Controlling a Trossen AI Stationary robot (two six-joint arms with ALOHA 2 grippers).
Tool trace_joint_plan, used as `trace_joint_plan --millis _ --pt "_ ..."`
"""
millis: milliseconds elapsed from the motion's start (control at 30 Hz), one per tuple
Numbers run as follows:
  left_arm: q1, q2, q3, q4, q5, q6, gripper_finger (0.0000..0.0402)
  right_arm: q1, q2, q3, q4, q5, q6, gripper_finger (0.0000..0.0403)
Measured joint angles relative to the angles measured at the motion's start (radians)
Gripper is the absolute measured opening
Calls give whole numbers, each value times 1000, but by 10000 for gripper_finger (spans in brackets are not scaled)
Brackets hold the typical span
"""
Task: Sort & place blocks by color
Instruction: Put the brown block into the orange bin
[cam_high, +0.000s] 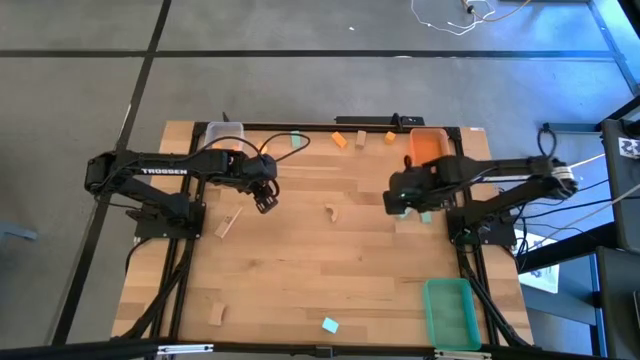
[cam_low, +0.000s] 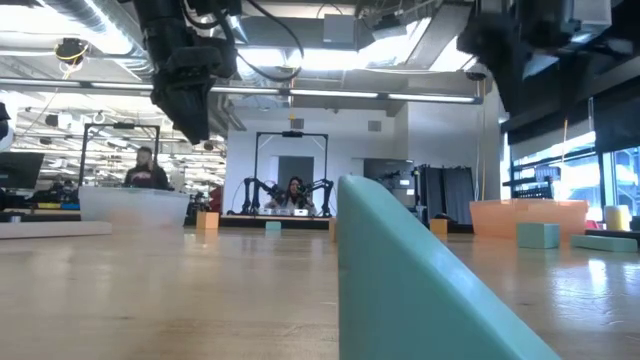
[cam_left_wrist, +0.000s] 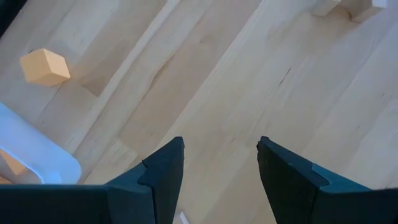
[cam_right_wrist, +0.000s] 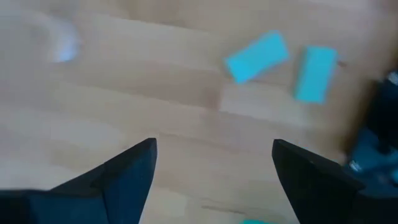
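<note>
Right tool (cam_right_wrist: 211, 180) open above two teal blocks (cam_right_wrist: 257, 56), left tool (cam_left_wrist: 221, 180) open, orange block (cam_left_wrist: 45, 67) nearby

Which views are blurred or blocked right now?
Right wrist view: soft throughout, the two teal blocks smeared. Low view: a close, out-of-focus teal block fills the foreground. Left wrist view: sharp, the orange cube crisp. High view: clear, unobstructed.
</note>
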Motion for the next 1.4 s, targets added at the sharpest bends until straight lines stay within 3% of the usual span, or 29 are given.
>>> trace_joint_plan --millis 200,933,1167,1400 --pt "0 0 0 6 0 0 192 -8 77 -1 12 7 160 320" --pt "0 0 0 7 -11 1 192 -14 124 -2 166 18 164 320" --pt "0 0 0 12 -11 4 192 -14 170 -2 52 23 449 320" --pt "0 0 0 36 -12 94 191 -35 236 -3 36 20 527 320"
